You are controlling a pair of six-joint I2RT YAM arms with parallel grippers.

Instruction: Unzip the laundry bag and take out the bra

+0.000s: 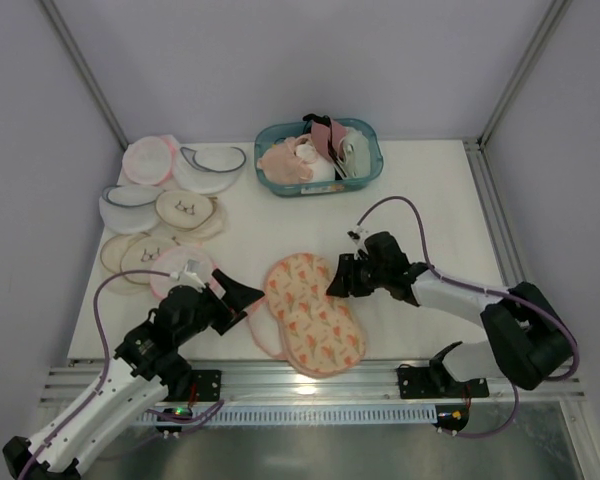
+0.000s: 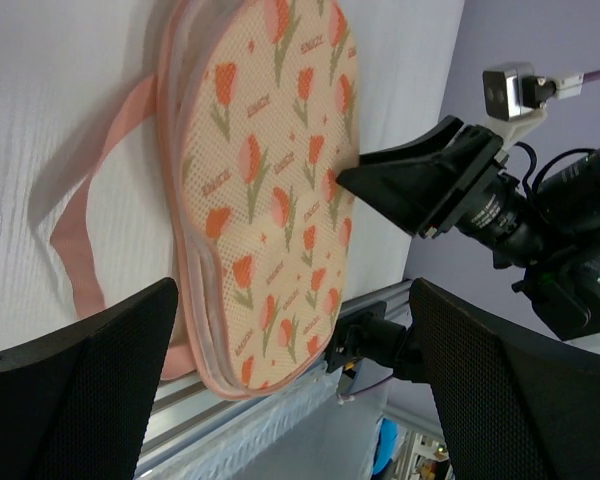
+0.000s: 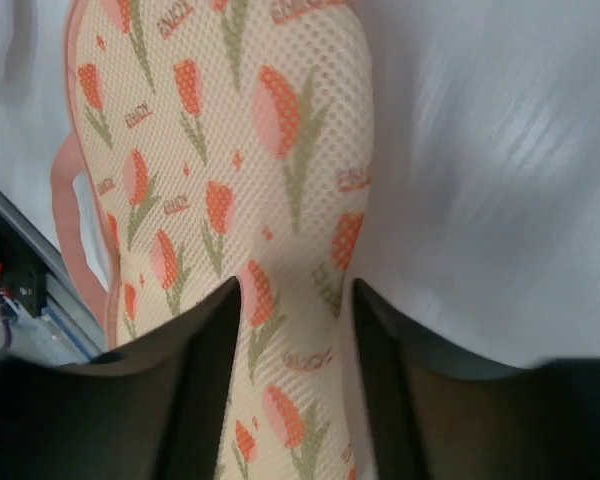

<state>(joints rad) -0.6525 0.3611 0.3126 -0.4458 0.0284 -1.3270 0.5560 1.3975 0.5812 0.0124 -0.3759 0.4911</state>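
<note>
At bag (image 1: 315, 315) edge: R tool (image 1: 333, 283) barely parted (empty); L tool (image 1: 246, 299) spread wide, empty.

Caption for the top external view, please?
Flowered laundry bag flanked by the left tool, open, and the right tool at its opposite edge; teal basket behind.

The white tabletop (image 1: 270, 225) carries the patterned bag (image 1: 315, 315) at its near edge, a teal basket (image 1: 370, 172) at the far side — and round pouches (image 1: 208, 170) clustered on the left.
</note>
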